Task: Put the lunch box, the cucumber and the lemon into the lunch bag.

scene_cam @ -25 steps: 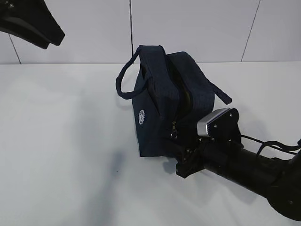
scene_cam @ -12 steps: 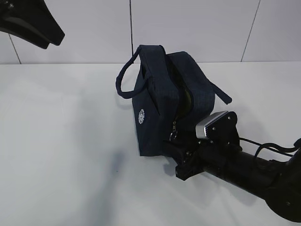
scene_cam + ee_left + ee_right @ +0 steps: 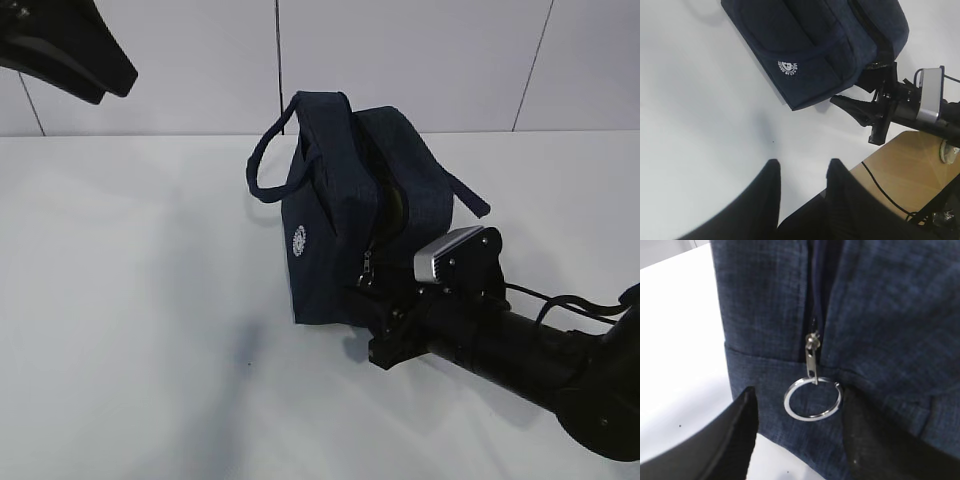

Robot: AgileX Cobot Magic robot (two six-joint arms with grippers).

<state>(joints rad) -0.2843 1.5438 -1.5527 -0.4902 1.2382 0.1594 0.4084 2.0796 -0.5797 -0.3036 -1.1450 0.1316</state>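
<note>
Right gripper (image 3: 797,427) edged closer w/ jaws astride lunch bag (image 3: 345,215) ring pull (image 3: 813,399).

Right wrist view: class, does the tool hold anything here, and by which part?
Nothing is held. The right tool is open, its fingers flanking the metal ring pull of the boxy dark navy fabric lunch bag.

Surface: white table (image 3: 130,330), plain | Resting on it: navy lunch bag (image 3: 335,215), centre-right, toward far edge, upright, handle (image 3: 262,170) drooping to the left
</note>
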